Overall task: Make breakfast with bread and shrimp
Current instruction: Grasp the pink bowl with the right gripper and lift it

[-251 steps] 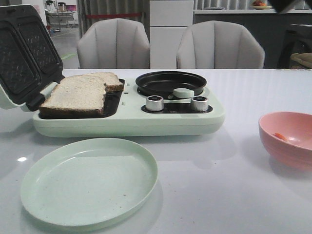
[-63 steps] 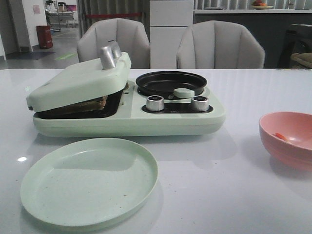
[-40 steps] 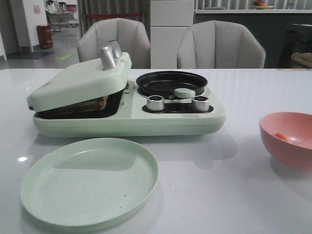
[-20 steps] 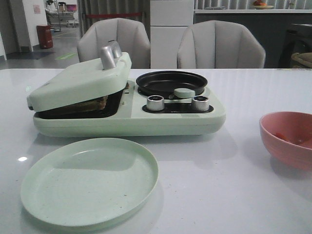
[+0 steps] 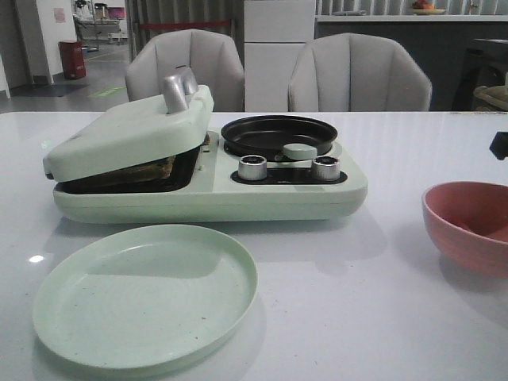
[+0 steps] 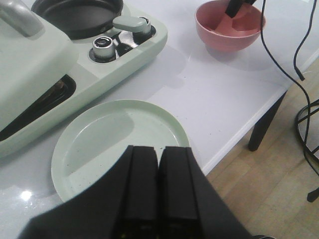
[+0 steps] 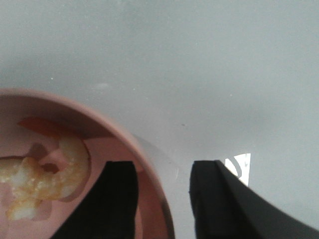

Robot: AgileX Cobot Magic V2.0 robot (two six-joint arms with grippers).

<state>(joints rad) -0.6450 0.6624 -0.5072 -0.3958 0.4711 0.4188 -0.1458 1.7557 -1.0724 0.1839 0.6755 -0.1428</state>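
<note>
The bread [image 5: 147,169] lies in the pale green sandwich press [image 5: 238,198] under its lowered lid [image 5: 127,131]; only a brown edge shows in the gap. The shrimp [image 7: 55,174], pale orange and curled, lie in the pink bowl [image 7: 149,164], which stands at the right of the table [image 5: 468,230]. My right gripper [image 7: 162,199] is open above the bowl's rim, one finger inside the bowl and one outside; a dark bit of it shows at the front view's right edge [image 5: 500,144]. My left gripper [image 6: 158,154] is shut and empty over the near edge of the green plate [image 6: 114,134].
The empty pale green plate [image 5: 143,294] lies in front of the press. A black round pan [image 5: 278,133] and two metal knobs [image 5: 252,167] sit on the press's right half. Two grey chairs [image 5: 357,75] stand behind the table. The table's edge [image 6: 249,124] is near the plate.
The press lid, open 6.3 s ago, is down over the bread. Over the last second my right gripper has come in above the pink bowl, which now lies in shadow.
</note>
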